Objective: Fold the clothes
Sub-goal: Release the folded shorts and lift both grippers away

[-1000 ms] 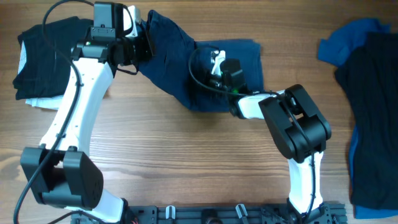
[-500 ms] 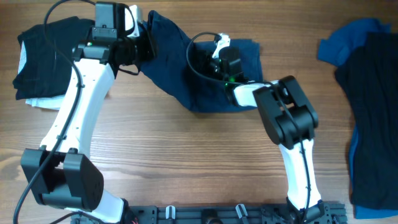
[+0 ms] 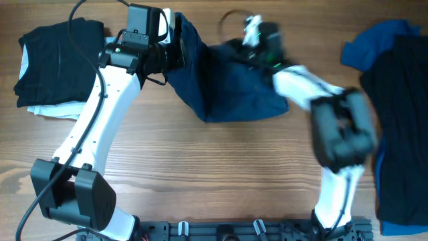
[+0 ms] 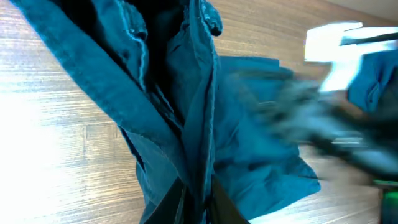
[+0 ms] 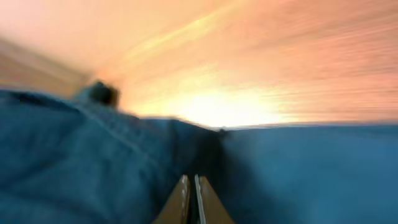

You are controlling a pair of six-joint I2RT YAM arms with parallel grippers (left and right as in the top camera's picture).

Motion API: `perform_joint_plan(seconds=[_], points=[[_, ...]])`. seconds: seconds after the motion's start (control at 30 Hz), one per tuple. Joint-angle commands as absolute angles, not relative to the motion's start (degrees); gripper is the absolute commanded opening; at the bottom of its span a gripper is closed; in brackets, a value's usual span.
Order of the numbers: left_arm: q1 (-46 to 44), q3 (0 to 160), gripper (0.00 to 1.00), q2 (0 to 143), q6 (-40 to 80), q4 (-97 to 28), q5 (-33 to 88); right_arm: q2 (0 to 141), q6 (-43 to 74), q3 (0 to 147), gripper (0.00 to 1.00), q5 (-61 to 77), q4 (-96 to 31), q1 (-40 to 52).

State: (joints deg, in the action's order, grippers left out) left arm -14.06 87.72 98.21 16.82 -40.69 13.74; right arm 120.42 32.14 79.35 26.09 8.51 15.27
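My left arm (image 3: 93, 127) rises from its base at the near table edge and leans rightward. The left end effector (image 3: 175, 48) is at the far side, its fingers (image 4: 166, 211) pinched tight on the dark blue shorts (image 3: 227, 87). My right arm (image 3: 338, 134), motion-blurred, bends at the elbow and reaches far and leftward. The right end effector (image 3: 253, 28) has its fingers (image 5: 207, 205) pressed together on nothing, above the same cloth.

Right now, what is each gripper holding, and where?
Only the left holds the dark blue shorts: it pinches a bunched edge, lifted; the right gripper is shut and empty.
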Motion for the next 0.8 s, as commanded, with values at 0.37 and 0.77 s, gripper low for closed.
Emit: perform_joint_plan(seconds=[0.37, 0.77], points=[[-22.2, 88.5, 0.11, 100.0, 17.2, -34.9, 14.3, 104.2, 6.0, 75.6, 0.04, 12.0, -33.7, -8.5], [-30.6, 88.5, 0.11, 110.3, 23.0, -22.5, 15.7, 104.2, 4.5, 70.8, 0.04, 13.6, -33.1, -10.5]])
